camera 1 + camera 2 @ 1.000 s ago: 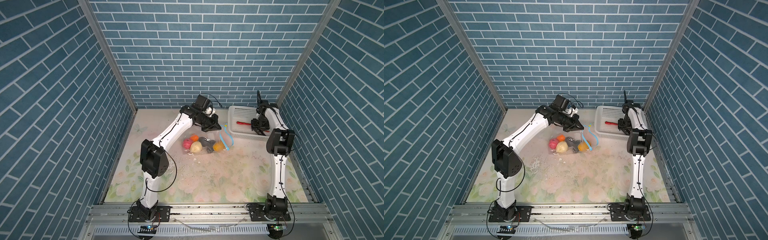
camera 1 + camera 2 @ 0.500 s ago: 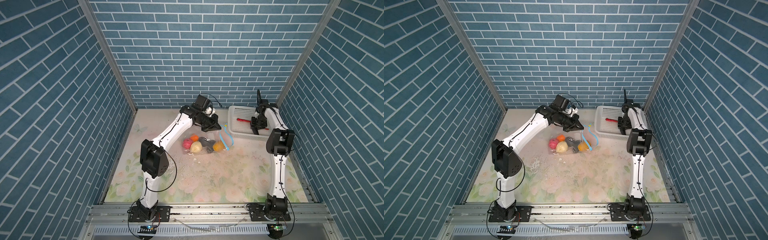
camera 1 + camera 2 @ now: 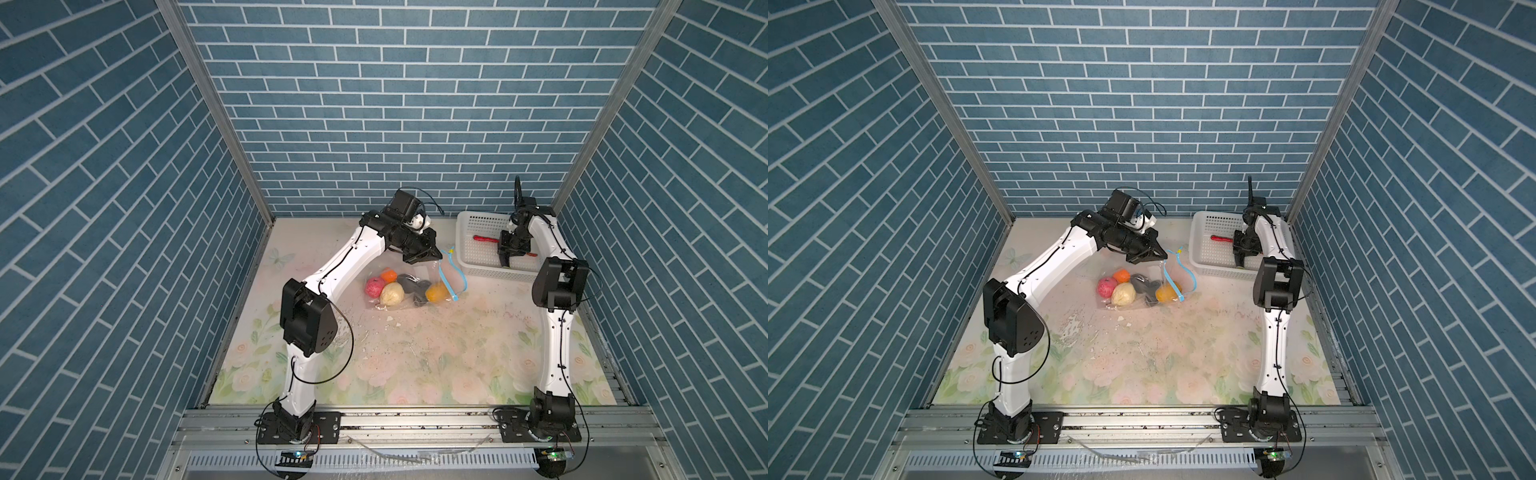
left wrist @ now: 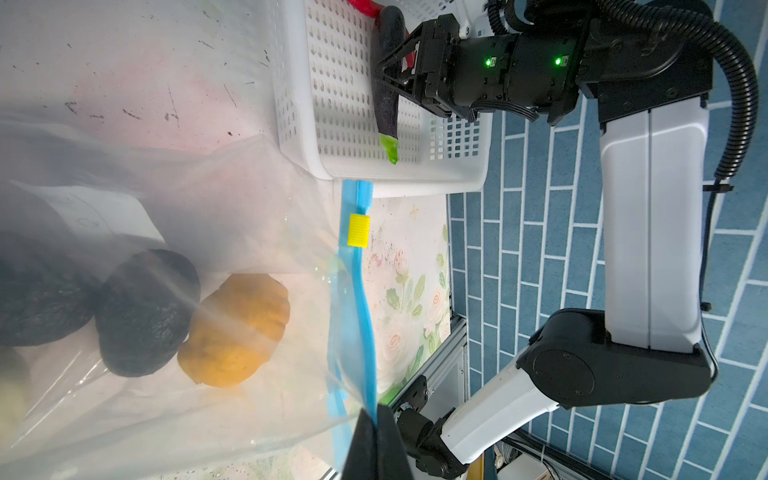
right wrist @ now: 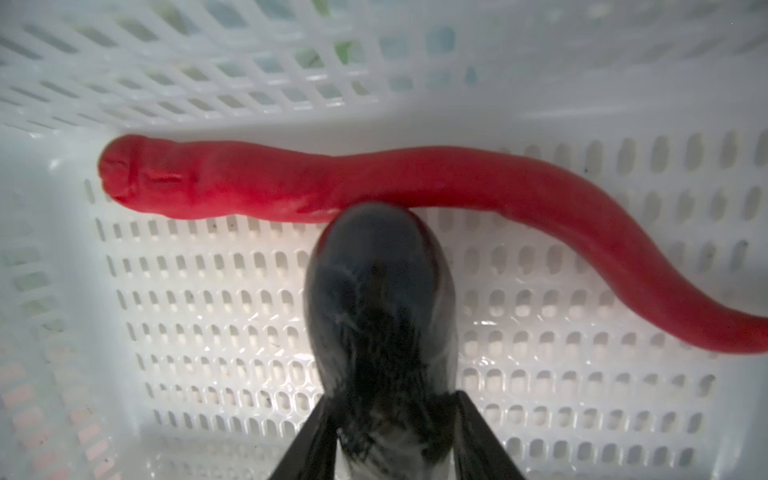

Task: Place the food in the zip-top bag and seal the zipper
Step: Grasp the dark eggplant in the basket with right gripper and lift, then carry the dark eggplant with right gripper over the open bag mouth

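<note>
Zip-top bag (image 3: 415, 270) lies mid-table: clear crinkly film, with lumpy pink, cream, orange and black food pieces (image 3: 392, 293) inside. Left gripper (image 4: 376, 419) is pinched fully closed on the blue zipper (image 4: 356, 291) edge, probably lifting the mouth for loading. Beyond, in the perforated white basket (image 3: 465, 232), the right gripper (image 5: 390, 411) clasps a smooth dark toy aubergine (image 5: 380, 299) beside a glossy red chilli (image 5: 374, 183).

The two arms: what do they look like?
The left arm and right arm have white shells between black joints. Thin black cables run along them; the right carries a ribbed black hose. The left hand and right hand are black and tapered; two green lights glow behind the right hand.
</note>
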`<action>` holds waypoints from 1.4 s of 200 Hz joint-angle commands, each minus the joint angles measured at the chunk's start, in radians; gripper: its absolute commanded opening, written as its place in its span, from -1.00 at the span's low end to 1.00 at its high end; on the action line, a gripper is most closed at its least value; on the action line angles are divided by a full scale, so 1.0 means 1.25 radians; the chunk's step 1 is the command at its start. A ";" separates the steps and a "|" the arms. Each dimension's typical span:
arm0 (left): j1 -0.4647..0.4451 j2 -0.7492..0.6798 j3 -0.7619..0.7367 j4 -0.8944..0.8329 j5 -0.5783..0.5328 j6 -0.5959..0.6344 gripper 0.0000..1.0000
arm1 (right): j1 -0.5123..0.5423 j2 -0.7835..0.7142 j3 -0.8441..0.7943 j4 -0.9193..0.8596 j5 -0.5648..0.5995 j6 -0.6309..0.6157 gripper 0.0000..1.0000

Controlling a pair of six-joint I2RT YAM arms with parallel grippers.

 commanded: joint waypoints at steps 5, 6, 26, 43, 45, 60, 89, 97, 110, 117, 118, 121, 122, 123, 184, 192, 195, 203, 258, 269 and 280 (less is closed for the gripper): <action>0.007 -0.031 -0.008 0.009 -0.002 0.010 -1.00 | 0.003 -0.034 -0.009 0.014 -0.031 0.075 -0.13; 0.007 -0.030 -0.008 0.009 -0.002 0.010 -1.00 | 0.004 -0.034 -0.010 0.015 -0.033 0.077 -0.13; 0.006 -0.028 -0.005 0.010 -0.001 0.008 -1.00 | 0.004 -0.048 -0.032 0.040 -0.048 0.109 -0.13; 0.006 -0.026 -0.004 0.009 0.000 0.009 -1.00 | 0.003 -0.070 -0.058 0.073 -0.058 0.136 -0.13; 0.006 -0.026 -0.003 0.009 -0.001 0.010 -1.00 | 0.003 -0.074 -0.063 0.079 -0.060 0.141 -0.13; 0.006 -0.025 -0.002 0.008 -0.001 0.009 -1.00 | 0.003 -0.107 -0.103 0.129 -0.072 0.171 -0.13; 0.007 -0.020 0.002 0.006 -0.002 0.008 -1.00 | 0.004 -0.199 -0.241 0.285 -0.109 0.248 -0.14; 0.006 -0.019 0.005 0.004 -0.002 0.006 -1.00 | 0.005 -0.222 -0.275 0.322 -0.117 0.260 -0.15; 0.006 -0.020 0.006 0.003 -0.002 0.006 -1.00 | 0.005 -0.246 -0.306 0.356 -0.128 0.261 -0.16; 0.007 -0.020 0.007 0.003 -0.003 0.006 -1.00 | 0.006 -0.257 -0.318 0.368 -0.139 0.257 -0.16; 0.006 -0.020 0.007 0.002 -0.003 0.006 -1.00 | 0.007 -0.258 -0.319 0.371 -0.141 0.256 -0.16; 0.006 -0.021 0.008 0.002 -0.003 0.008 -1.00 | 0.008 -0.263 -0.325 0.376 -0.148 0.253 -0.17; 0.007 -0.020 0.008 0.002 -0.003 0.007 -1.00 | 0.009 -0.265 -0.327 0.378 -0.150 0.250 -0.17; 0.006 -0.021 0.009 0.002 -0.003 0.008 -1.00 | 0.009 -0.267 -0.328 0.380 -0.153 0.249 -0.17; 0.007 -0.016 0.015 -0.006 -0.007 0.010 -1.00 | 0.049 -0.459 -0.537 0.544 -0.268 0.093 -0.22; 0.007 -0.016 0.018 -0.010 -0.009 0.013 -1.00 | 0.055 -0.482 -0.566 0.558 -0.278 0.071 -0.23; 0.006 -0.016 0.020 -0.011 -0.010 0.012 -1.00 | 0.058 -0.494 -0.578 0.562 -0.282 0.065 -0.23; 0.006 -0.017 0.023 -0.014 -0.013 0.016 -1.00 | 0.063 -0.521 -0.606 0.571 -0.292 0.049 -0.24; 0.008 -0.010 0.031 -0.022 -0.018 0.020 -1.00 | 0.097 -0.716 -0.816 0.585 -0.352 -0.030 -0.27; 0.008 -0.010 0.032 -0.021 -0.019 0.020 -1.00 | 0.109 -0.751 -0.855 0.582 -0.362 -0.040 -0.28; 0.008 -0.011 0.033 -0.022 -0.020 0.020 -1.00 | 0.126 -0.782 -0.896 0.583 -0.369 -0.055 -0.29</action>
